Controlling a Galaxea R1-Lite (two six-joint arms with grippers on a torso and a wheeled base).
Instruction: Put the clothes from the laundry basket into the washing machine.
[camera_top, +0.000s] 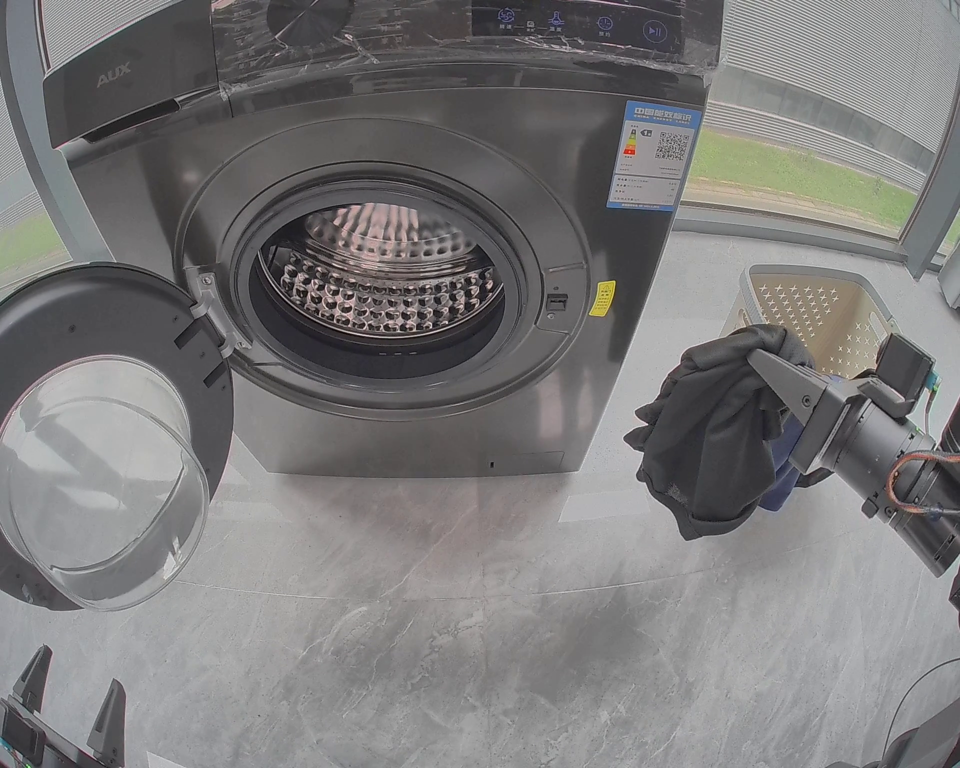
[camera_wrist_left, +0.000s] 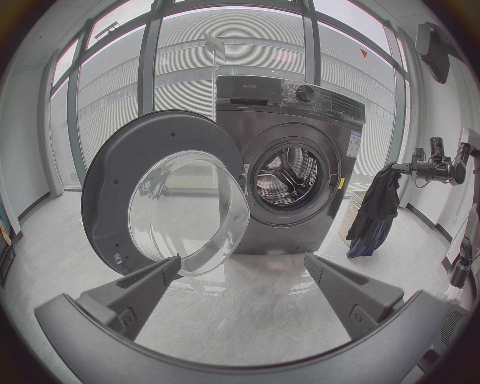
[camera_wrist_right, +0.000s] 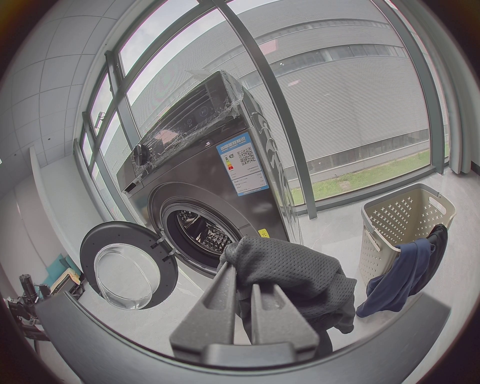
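Right gripper (camera_top: 772, 372), at three o'clock, is clamped on a dark grey garment (camera_top: 710, 440) hanging just before the laundry basket (camera_top: 815, 300). Washing machine (camera_top: 400, 130) at twelve, door (camera_top: 60, 320) open toward nine. Left gripper (camera_wrist_left: 242, 261), at seven, fingers spread.

Dark grey mesh garment (camera_top: 712, 440): bunched, hanging in the air, clamped in the right end effector (camera_wrist_right: 244, 282), between laundry basket and washing machine.
Navy garment (camera_wrist_right: 400, 280): draped over the rim of the beige perforated laundry basket (camera_top: 830, 310), on the floor.
Grey front-loading washing machine (camera_top: 400, 130): door (camera_top: 100, 430) swung fully open, steel drum (camera_top: 385, 270) visible.
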